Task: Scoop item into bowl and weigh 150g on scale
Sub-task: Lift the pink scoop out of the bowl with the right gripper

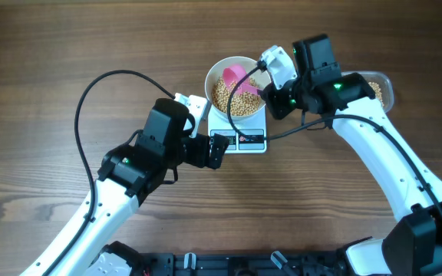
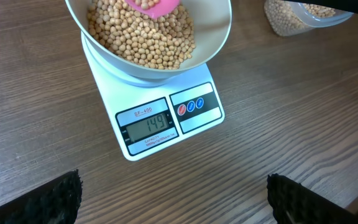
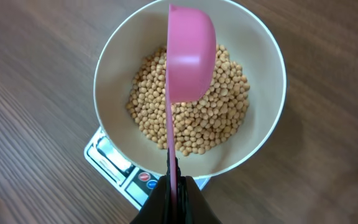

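Final top-up: right gripper [image 3: 174, 190] pinching the pink scoop [image 3: 191, 56] over the bowl [image 3: 272, 62], the scale [image 2: 160, 93] seemingly barely short, so add a few beans [image 3: 216, 124].

White-shelled arms [image 1: 374, 153] with black joints [image 1: 163, 126], looping black cables [image 1: 80, 107], green lights [image 1: 337, 86].

Bright, soft, even light in all views; the bowl [image 2: 213, 37] throws only a faint shadow onto the scale [image 2: 166, 93], whose display is sharp; the table [image 3: 17, 155] blurs toward the right wrist view's lower left.
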